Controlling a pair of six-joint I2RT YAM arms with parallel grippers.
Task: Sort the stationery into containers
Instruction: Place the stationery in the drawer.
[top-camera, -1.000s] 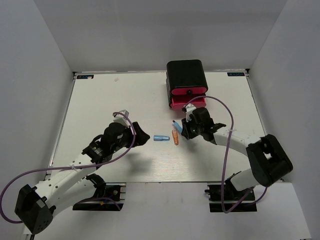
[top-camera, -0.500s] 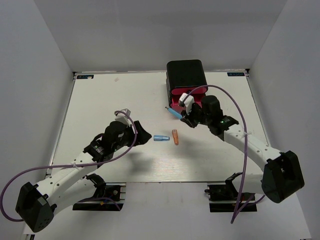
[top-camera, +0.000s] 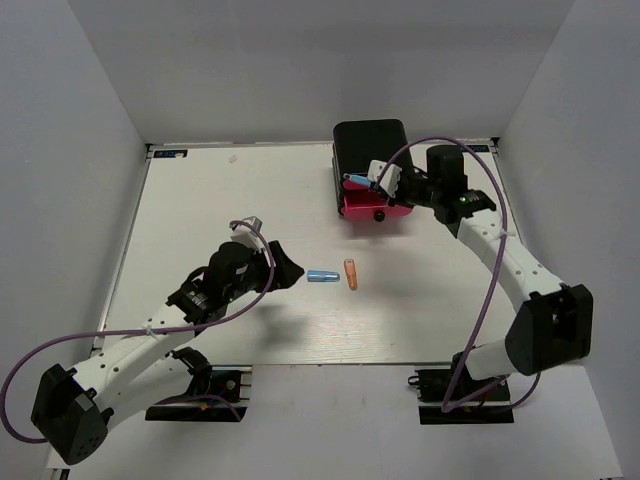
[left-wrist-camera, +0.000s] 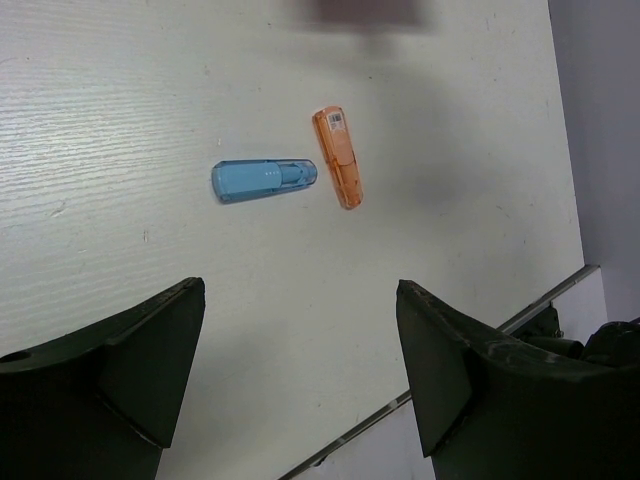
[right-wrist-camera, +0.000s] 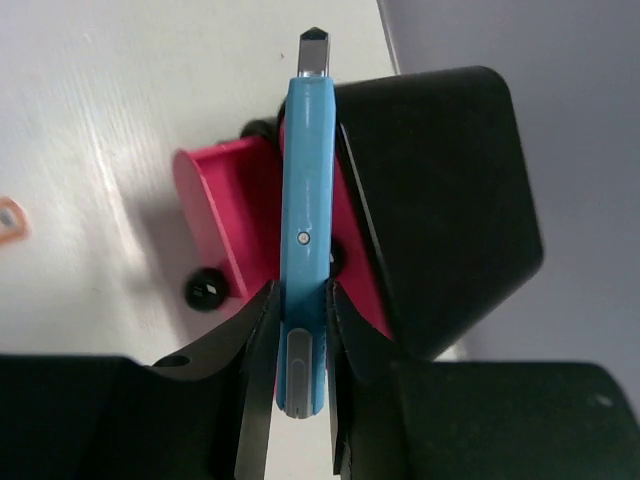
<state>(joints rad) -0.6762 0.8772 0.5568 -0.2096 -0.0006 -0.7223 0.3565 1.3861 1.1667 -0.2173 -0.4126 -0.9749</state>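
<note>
The right end effector is clamped narrow on the blue cutter and holds it in the air above the cabinet, which sits at the far edge of the worktop, right of the middle. 1 pink drawer is pulled out toward the near edge, with its knob in front.

In the wrist view the cutter reaches across the drawer's back and over the black top. A clean drop would likely need 4 things:
- shift toward the near edge until the whole cutter is over the open tray
- turn the cutter along the drawer's long side
- lower it
- let go

What lies in the drawer cannot be told, because the cutter hides most of it.

The left end effector hangs wide open and holds nothing. It is to the left of the light-blue cylinder and orange cylinder, which lie just beside each other near mid-worktop.
</note>
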